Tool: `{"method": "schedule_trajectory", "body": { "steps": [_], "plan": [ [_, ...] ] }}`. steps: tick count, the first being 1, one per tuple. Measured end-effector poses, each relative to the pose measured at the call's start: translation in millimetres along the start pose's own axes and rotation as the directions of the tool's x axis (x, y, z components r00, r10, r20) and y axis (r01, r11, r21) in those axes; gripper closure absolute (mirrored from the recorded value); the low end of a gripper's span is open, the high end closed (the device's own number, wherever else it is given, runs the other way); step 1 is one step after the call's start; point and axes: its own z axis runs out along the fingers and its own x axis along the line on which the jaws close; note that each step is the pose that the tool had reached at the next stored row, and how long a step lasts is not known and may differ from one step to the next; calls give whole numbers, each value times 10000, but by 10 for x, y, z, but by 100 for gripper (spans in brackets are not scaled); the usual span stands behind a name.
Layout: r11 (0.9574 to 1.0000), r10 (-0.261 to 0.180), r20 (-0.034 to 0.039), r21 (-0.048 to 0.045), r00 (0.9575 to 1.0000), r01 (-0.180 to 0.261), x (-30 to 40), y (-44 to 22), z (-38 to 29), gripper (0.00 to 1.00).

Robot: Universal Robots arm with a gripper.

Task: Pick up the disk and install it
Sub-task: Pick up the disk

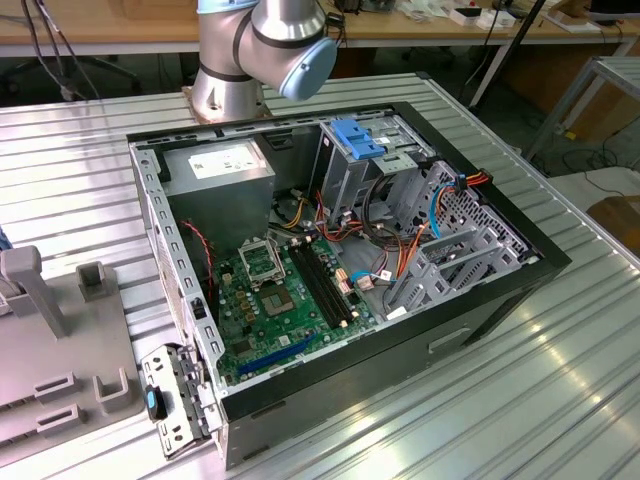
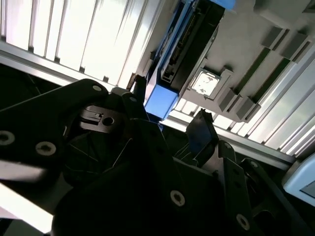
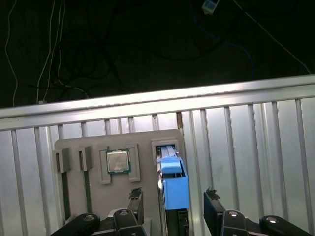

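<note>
the disk [image 3: 175, 183] stands on edge in a slot of the grey holder plate [image 3: 145, 147], blue rail uppermost, its long axis running along the slot. the gripper [image 3: 173, 192] has its 2 fingers [image 3: 212, 201] spread apart, 1 on each side of the disk. a square chip [image 3: 118, 161] sits in the plate's pocket beside the slot; its print is too small to read.
</note>
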Motion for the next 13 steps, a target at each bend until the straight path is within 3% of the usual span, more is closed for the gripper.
{"method": "schedule_trajectory", "body": {
  "steps": [6,13],
  "plan": [
    [9999,134,31,-1,9999,-134,-3,38,57,40],
    [10000,34,67,-8,10000,-34,16,47,198,40]
  ]
}}
